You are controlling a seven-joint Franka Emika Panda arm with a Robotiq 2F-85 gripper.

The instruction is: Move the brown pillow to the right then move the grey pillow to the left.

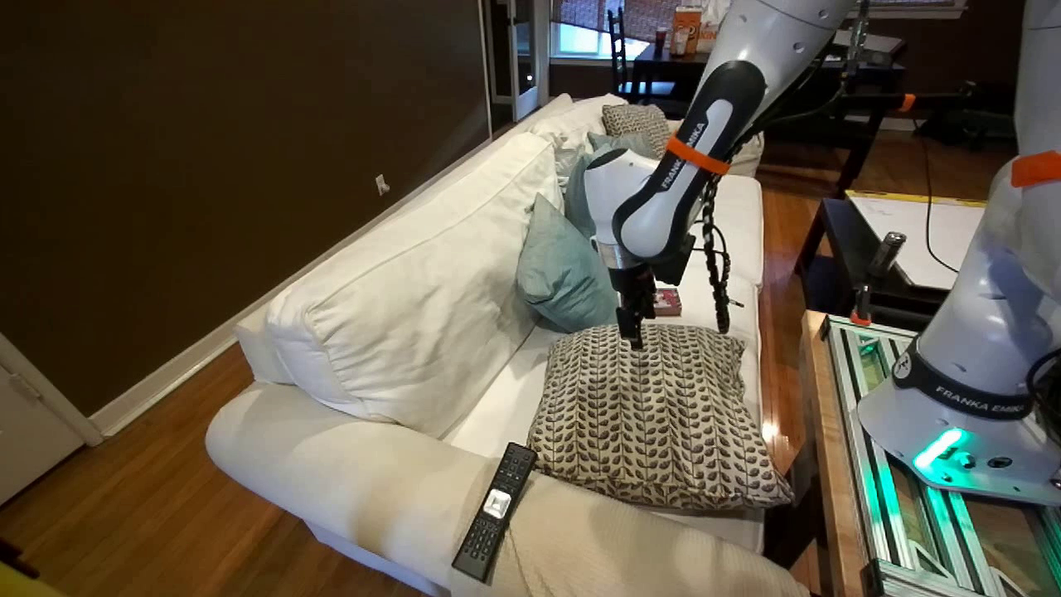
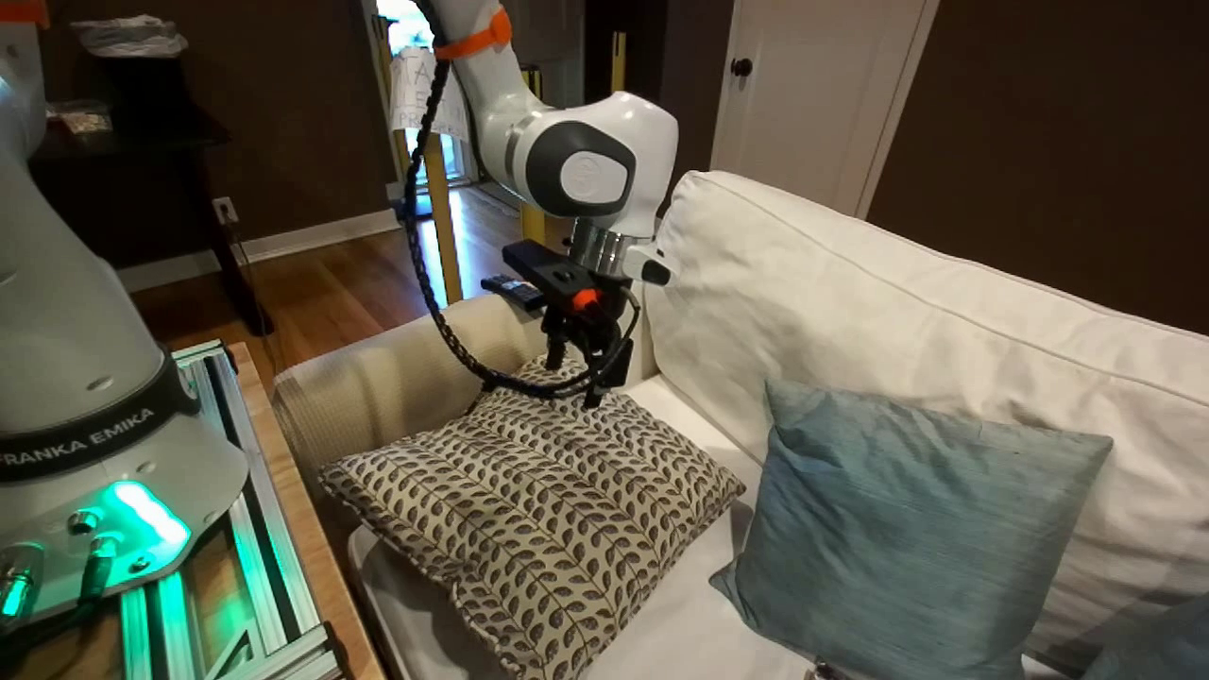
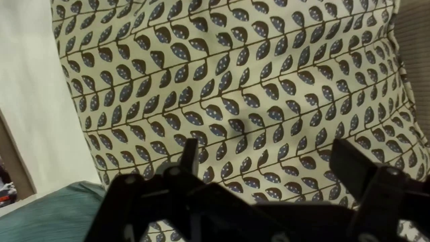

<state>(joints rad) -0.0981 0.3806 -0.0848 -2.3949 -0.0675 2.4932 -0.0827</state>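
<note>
The brown pillow, a patterned cushion with rows of dark leaves on cream, lies flat on the sofa seat against the armrest in both exterior views (image 1: pixel 646 414) (image 2: pixel 538 510). It fills most of the wrist view (image 3: pixel 215 87). A grey pillow, plain blue-grey, leans on the backrest beside it (image 1: pixel 564 269) (image 2: pixel 907 538), and its corner shows in the wrist view (image 3: pixel 60 211). A second like it stands farther along (image 1: pixel 578 195). My gripper (image 1: pixel 632 332) (image 2: pixel 574 378) (image 3: pixel 263 148) is open with nothing between its fingers, over the brown pillow; I cannot tell if it touches.
A black remote (image 1: pixel 495 510) (image 2: pixel 513 288) lies on the armrest (image 1: pixel 348 464). A small red box (image 1: pixel 666 302) sits on the seat behind the gripper. Another patterned cushion (image 1: pixel 637 122) is at the far end. The robot's table edge (image 1: pixel 816 398) runs along the sofa's front.
</note>
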